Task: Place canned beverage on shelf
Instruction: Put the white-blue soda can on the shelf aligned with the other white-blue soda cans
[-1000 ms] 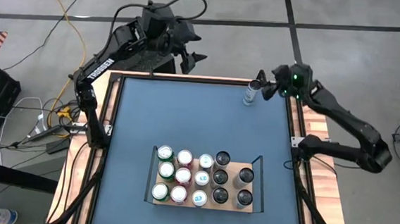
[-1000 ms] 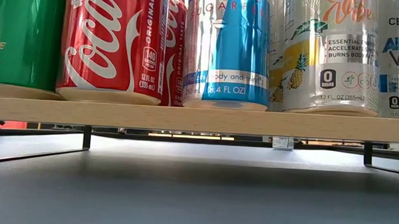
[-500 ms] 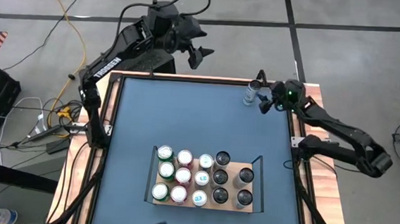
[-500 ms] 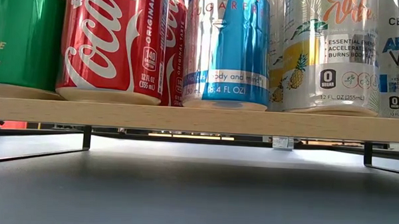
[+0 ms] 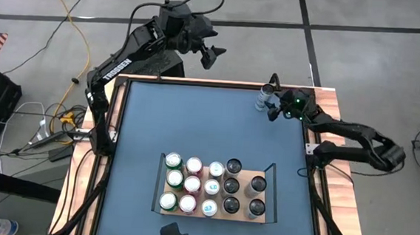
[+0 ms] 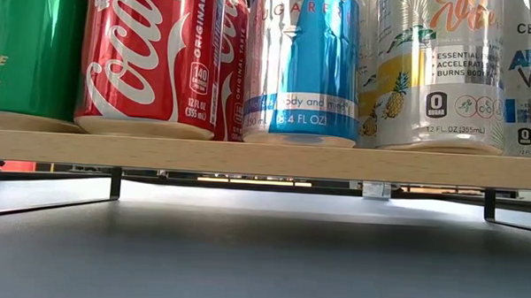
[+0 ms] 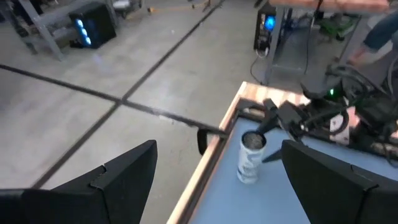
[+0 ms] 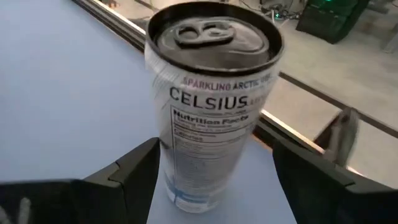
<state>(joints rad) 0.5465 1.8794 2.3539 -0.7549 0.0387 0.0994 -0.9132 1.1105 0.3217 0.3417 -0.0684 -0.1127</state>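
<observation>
A slim white-and-silver beverage can (image 5: 261, 100) (image 8: 211, 112) stands upright on its base on the blue tabletop, near the far right corner. My right gripper (image 5: 273, 98) (image 8: 214, 149) is open and level with it from the table's right side. One finger stands on either side of the can, and no touch shows. The left wrist view shows the same can (image 7: 251, 157). My left gripper (image 5: 214, 55) (image 7: 217, 180) hangs open in the air beyond the table's far edge. The light-wood shelf (image 5: 262, 217) (image 6: 265, 158) stands near the front edge.
Several cans fill most of the shelf: green, red and white ones (image 5: 190, 184) on its left, dark ones (image 5: 243, 194) on its right. Bare blue tabletop (image 5: 195, 124) lies between the shelf and the far edge. A light-wood strip (image 5: 327, 118) borders the right side.
My right gripper has come down from above the table's far right corner to the can's height, still open, and now flanks the can. My left gripper has drifted a little toward the right, beyond the far edge. The can has kept its place.
</observation>
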